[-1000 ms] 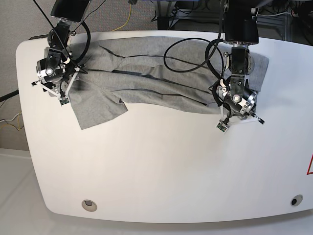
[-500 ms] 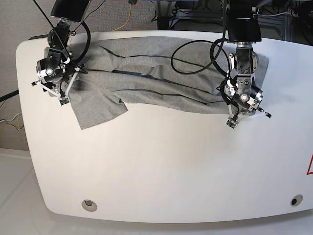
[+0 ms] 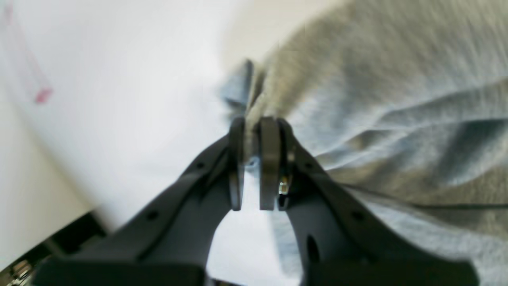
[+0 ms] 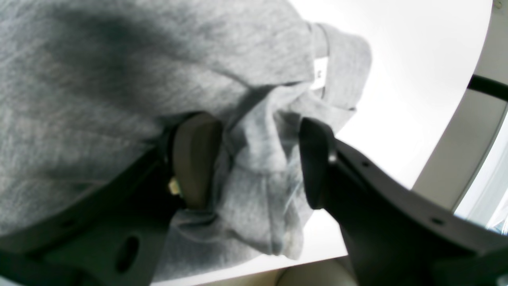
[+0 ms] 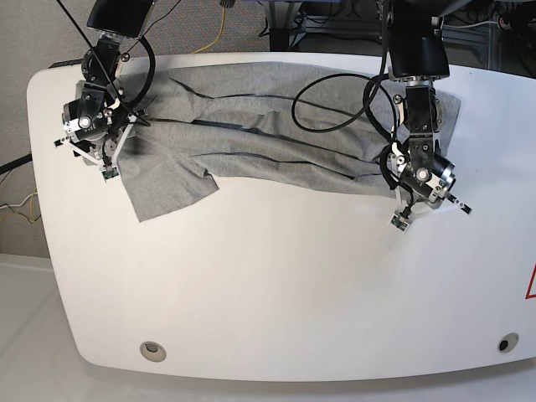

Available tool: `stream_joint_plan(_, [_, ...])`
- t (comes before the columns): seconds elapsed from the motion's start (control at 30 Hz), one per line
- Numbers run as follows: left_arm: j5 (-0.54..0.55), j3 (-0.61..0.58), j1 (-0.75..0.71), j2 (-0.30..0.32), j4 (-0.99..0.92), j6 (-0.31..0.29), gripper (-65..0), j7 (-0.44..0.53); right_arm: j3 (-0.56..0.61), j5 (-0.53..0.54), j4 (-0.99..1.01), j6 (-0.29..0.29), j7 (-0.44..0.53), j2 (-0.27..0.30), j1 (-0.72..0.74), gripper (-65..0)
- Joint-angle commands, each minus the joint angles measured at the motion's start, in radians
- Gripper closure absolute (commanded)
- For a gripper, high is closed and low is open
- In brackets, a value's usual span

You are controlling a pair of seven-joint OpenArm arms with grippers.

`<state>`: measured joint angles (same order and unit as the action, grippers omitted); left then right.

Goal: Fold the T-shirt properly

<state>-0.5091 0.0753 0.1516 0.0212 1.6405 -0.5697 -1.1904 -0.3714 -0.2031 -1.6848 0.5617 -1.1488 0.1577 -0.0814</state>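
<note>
The heather-grey T-shirt (image 5: 268, 134) lies crumpled in long folds across the far part of the white table (image 5: 276, 285), one flap hanging toward the front at the left. In the left wrist view my left gripper (image 3: 254, 125) is shut, pinching a thin edge of the T-shirt (image 3: 377, 99). In the base view this left gripper (image 5: 412, 209) is at the shirt's front right edge. My right gripper (image 4: 258, 159) has its jaws apart around a bunch of T-shirt (image 4: 119, 79) fabric near the collar label. In the base view the right gripper (image 5: 113, 142) is at the shirt's left end.
Black cables (image 5: 335, 92) loop from the right-hand arm over the shirt. The table's left edge lies close to the right gripper. A round hole (image 5: 152, 350) sits near the front left corner, another (image 5: 507, 343) near the front right. A red mark (image 5: 531, 283) shows at the right edge.
The left arm has shifted to the right along the shirt's front edge, its gripper staying shut. The right arm and the shirt's left end have not moved.
</note>
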Motion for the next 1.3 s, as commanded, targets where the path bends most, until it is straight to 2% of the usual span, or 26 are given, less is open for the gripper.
stream_joint_plan(0.0, [-0.013,-0.027,0.03,0.007,0.045,-0.002,-4.2,-0.029,0.004,0.017,0.012,0.011,-0.009,-0.004,-0.005,-34.8])
stream_joint_plan(0.13, [-0.013,-0.067,0.033,0.007,0.071,-0.003,-4.2,-0.069,0.004,0.017,0.012,0.011,-0.009,-0.004,-0.005,-34.8])
stream_joint_plan(0.5, [-0.064,-0.079,-0.02,0.001,0.099,-0.008,-4.2,-0.07,0.004,0.017,0.012,0.011,-0.009,-0.004,-0.01,-34.6])
stream_joint_plan(0.67, [-0.089,-0.079,-0.048,0.001,0.099,-0.075,-4.2,-0.07,0.004,0.017,0.012,0.011,-0.009,-0.004,-0.01,-34.6])
stream_joint_plan(0.77, [-0.142,-0.079,-0.062,0.001,0.099,-0.128,-4.2,-0.07,0.004,0.017,0.012,0.011,-0.009,-0.004,-0.007,-34.6])
stream_joint_plan(1.27, [-0.492,-0.079,-0.063,-0.002,0.099,-0.128,-4.2,-0.07,0.004,0.017,0.013,0.011,-0.009,-0.008,-0.004,-34.9])
